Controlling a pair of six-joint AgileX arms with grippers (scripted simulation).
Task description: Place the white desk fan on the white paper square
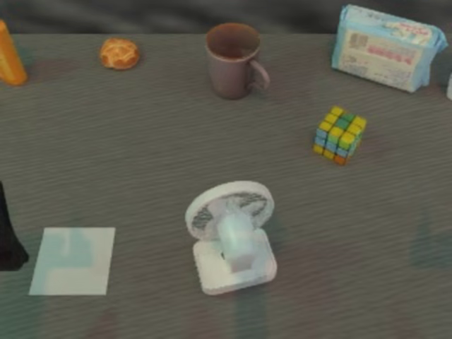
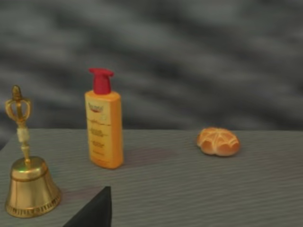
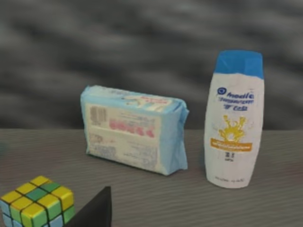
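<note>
The white desk fan stands upright near the table's front middle, its round grille facing away and its square base flat on the cloth. Well to its left, near the front left corner, lies the white paper square with nothing on it. My left arm shows as a dark shape at the table's left edge, just beside the paper and apart from the fan. Its one visible finger has a brass bell beside it. The right arm is outside the top view; its single visible finger is next to a colour cube.
Along the back stand an orange bottle, a bread roll, a brown mug and a blue-white tissue packet. The colour cube sits right of centre. A brass bell and a shampoo bottle appear in the wrist views.
</note>
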